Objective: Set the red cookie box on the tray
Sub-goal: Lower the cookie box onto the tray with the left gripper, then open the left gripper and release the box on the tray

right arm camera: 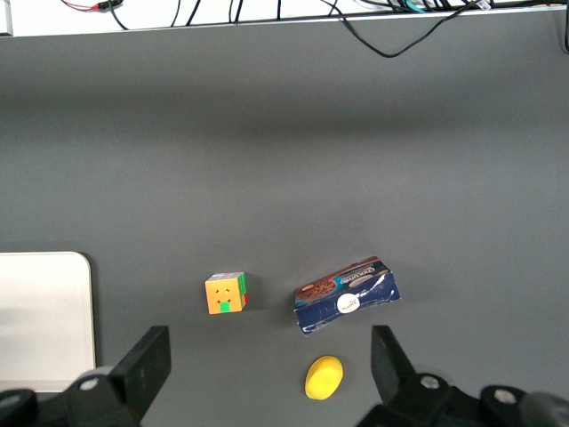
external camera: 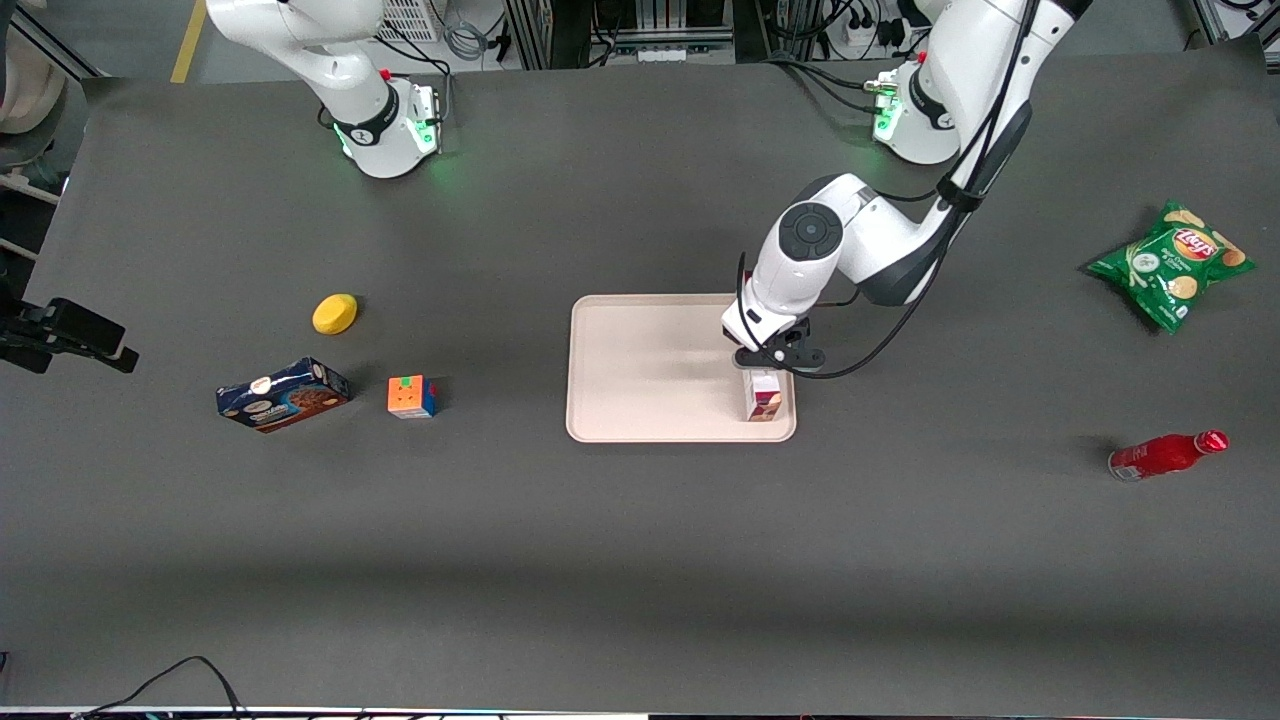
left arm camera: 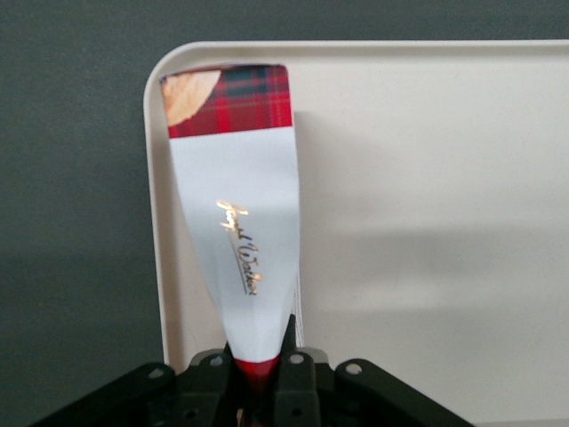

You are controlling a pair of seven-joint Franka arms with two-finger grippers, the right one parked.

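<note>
The red cookie box [external camera: 764,396] stands on end in the corner of the pale tray [external camera: 640,370] nearest the front camera, toward the working arm's end. In the left wrist view the cookie box [left arm camera: 240,231] shows a white side with gold script and a red plaid end, reaching down to the tray [left arm camera: 427,222]. My gripper [external camera: 768,366] is directly above the box, its black fingers [left arm camera: 298,369] shut on the box's upper end.
A blue cookie box [external camera: 283,394], a colour cube [external camera: 411,396] and a yellow object [external camera: 335,313] lie toward the parked arm's end. A green chip bag [external camera: 1170,262] and a red bottle [external camera: 1165,455] lie toward the working arm's end.
</note>
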